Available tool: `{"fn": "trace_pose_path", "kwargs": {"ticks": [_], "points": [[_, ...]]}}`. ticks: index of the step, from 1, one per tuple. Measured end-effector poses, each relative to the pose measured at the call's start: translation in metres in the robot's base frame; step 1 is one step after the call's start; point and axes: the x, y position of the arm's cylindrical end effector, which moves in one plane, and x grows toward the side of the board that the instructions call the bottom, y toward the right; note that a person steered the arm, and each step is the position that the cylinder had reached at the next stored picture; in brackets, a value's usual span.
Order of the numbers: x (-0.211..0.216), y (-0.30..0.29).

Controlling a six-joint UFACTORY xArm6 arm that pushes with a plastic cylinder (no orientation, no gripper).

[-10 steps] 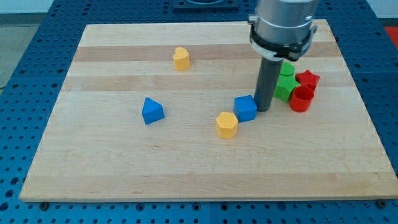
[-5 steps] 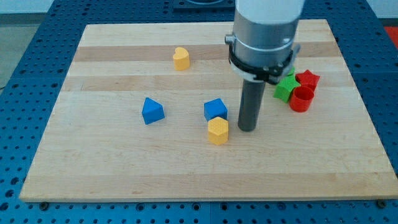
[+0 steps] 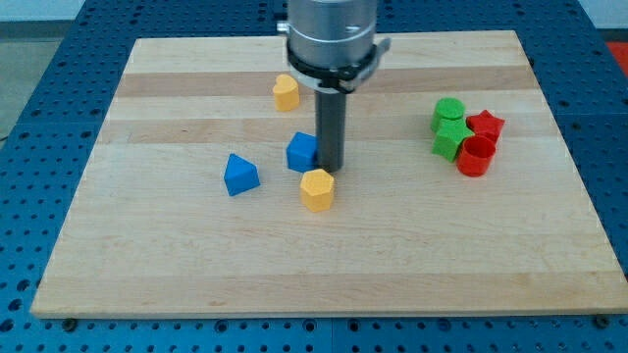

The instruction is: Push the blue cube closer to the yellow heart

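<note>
**Rod at the blue cube's flank, heart block up ahead**

Nearest the view's bottom, a yellow hexagonal block [image 3: 317,189] sits just below my tip [image 3: 328,169], close enough that contact cannot be ruled out. My tip, a plain dark rod with no jaws to open or close and clamped on nothing, stands against the right side of the blue cube [image 3: 302,151], touching it or very nearly so. To the view's left, well apart, lies a blue triangular block [image 3: 239,175]. Farther up the wooden board [image 3: 147,275], the yellow heart [image 3: 286,92] waits above and slightly left of the cube, with clear wood between them.

At the view's right, well away from the action, green blocks [image 3: 449,129] and red blocks [image 3: 479,142] huddle together.

The push appears to be under way, with the gap to the heart not yet closed. From the right flank, a shove would send the cube leftward, past the heart. The next move likely calls for bringing my tip round beneath the cube, without nudging the yellow hexagonal block, then driving towards the view's top.
</note>
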Motion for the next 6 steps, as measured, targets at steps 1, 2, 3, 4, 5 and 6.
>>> {"fn": "trace_pose_path", "kwargs": {"ticks": [1,2,3,4,5,6], "points": [[-0.013,-0.022],[-0.003,-0.010],[0.007,-0.045],[-0.013,-0.077],[-0.052,-0.060],[-0.067,-0.053]]}}
